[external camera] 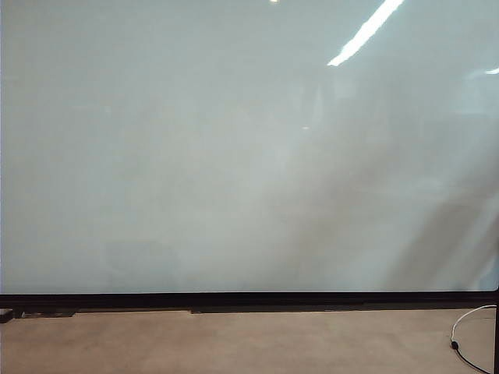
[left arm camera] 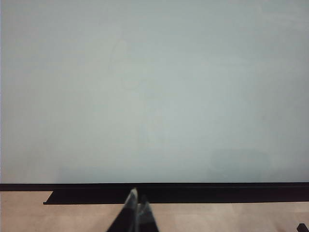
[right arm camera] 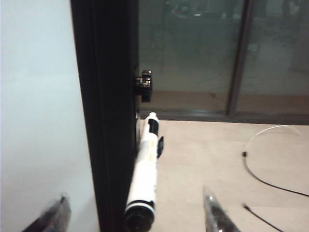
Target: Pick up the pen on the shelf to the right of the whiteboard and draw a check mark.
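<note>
The whiteboard (external camera: 234, 156) fills the exterior view, glossy white with a thin black frame (external camera: 249, 300); no check mark shows on it. Neither gripper appears in that view. In the right wrist view the pen (right arm camera: 146, 169), white-barrelled with a black end, lies along the board's black side frame (right arm camera: 108, 121). The shelf under it cannot be made out. My right gripper (right arm camera: 135, 193) is open wide, one fingertip (right arm camera: 212, 205) over the floor and the other over the board, with the pen's black end between them, untouched. My left gripper (left arm camera: 137, 200) is shut and empty, facing the whiteboard (left arm camera: 154, 96).
A black knob (right arm camera: 143, 85) sticks out of the frame beyond the pen. Thin cables (right arm camera: 260, 159) lie on the beige floor; one white cable (external camera: 468, 327) shows at the exterior view's lower right. A glass wall (right arm camera: 193, 58) stands behind.
</note>
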`<state>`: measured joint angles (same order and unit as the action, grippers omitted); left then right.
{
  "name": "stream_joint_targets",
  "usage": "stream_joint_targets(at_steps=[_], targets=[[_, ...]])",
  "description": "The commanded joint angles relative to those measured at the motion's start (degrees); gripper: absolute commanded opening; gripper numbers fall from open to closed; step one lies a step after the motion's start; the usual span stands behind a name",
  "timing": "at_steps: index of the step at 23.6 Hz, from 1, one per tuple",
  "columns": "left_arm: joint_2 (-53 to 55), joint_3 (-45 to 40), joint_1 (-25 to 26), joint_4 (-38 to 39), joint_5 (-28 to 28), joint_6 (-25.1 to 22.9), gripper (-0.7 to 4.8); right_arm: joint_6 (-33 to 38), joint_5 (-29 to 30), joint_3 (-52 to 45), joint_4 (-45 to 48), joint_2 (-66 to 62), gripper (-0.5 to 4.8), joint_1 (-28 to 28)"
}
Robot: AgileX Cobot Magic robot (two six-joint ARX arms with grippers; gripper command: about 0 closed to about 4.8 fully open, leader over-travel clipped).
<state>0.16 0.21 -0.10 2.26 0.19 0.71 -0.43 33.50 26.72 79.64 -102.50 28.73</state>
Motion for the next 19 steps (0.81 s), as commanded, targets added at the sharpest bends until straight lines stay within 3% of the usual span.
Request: stream_joint_targets(at_steps=[1, 19], targets=[[0.02, 0.17, 0.0, -0.63, 0.02, -0.26, -0.04, 2.4, 3.52, 1.99, 1.05, -1.68, 3.51, -0.09], [0.02, 0.17, 0.0, -0.63, 0.02, -0.26, -0.04, 6.45, 4.42, 7.23, 1.27, -7.37, 3.5, -0.61]])
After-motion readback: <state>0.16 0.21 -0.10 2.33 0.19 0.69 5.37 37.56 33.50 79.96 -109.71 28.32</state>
